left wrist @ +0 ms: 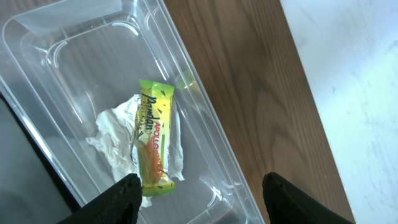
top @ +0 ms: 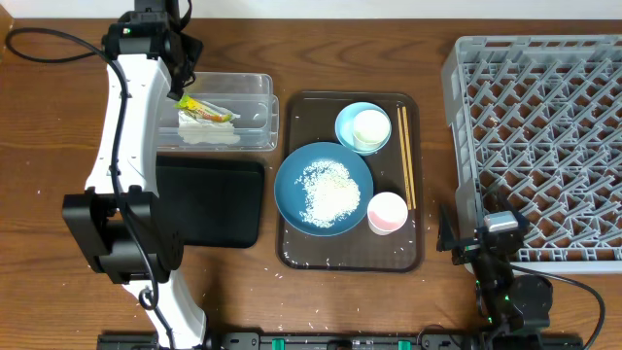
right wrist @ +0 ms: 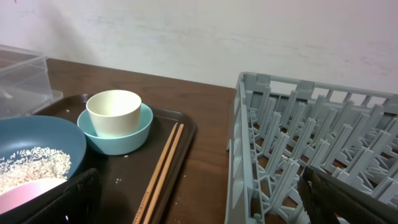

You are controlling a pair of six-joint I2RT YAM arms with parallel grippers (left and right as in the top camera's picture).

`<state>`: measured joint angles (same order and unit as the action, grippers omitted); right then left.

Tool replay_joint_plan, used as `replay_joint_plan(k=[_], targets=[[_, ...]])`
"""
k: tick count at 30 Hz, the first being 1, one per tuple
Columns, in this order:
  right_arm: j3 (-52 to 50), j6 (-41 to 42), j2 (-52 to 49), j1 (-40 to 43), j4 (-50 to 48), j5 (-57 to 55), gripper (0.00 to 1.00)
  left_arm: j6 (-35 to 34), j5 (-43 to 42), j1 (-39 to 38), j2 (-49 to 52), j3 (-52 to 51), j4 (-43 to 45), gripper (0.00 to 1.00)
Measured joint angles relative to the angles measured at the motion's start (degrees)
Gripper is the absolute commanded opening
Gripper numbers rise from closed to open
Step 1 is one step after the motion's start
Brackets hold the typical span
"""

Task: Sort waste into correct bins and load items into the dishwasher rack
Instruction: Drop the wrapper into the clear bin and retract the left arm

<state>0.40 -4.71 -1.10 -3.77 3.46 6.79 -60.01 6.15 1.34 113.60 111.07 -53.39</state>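
My left gripper [left wrist: 202,193] hangs open over the clear tub [left wrist: 205,124], nothing between its fingers. Below it in the tub lie the yellow-green snack wrapper [left wrist: 155,134] and crumpled white paper [left wrist: 115,140]. From overhead the left gripper [top: 183,73] is over the tub's [top: 255,87] left end. The dark-blue dish [top: 324,188] holds rice. A white cup [right wrist: 114,112] sits in the light-blue bowl [right wrist: 115,134]; the pink cup [top: 387,212] and chopsticks [right wrist: 163,171] lie near. My right gripper [right wrist: 205,199] is open beside the grey rack [right wrist: 311,143].
The black tray [top: 209,199] lies just in front of the clear tub. The brown serving tray [top: 398,255] carries the dishes between the bins and the rack [top: 539,146]. Loose rice grains speckle the serving tray and the wood near it.
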Motion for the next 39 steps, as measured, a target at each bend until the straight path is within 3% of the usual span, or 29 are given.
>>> replay_joint_plan(k=[9,17,28,39], targets=[[-0.02,0.00,0.00,0.00,0.00,0.00,0.99,2.99,0.90,1.68,-4.09,-0.04,-0.72,0.66],[-0.02,0.02,0.00,0.00,0.00,0.00,0.99,4.98,5.42,14.51,-13.90,-0.04,-8.41,0.85],[0.00,0.00,0.00,0.00,0.00,0.00,0.99,4.96,6.27,26.82,-14.12,-0.04,-17.20,0.89],[-0.02,0.02,0.00,0.00,-0.28,0.00,0.99,4.96,6.27,28.83,-14.12,-0.04,-17.20,0.91]])
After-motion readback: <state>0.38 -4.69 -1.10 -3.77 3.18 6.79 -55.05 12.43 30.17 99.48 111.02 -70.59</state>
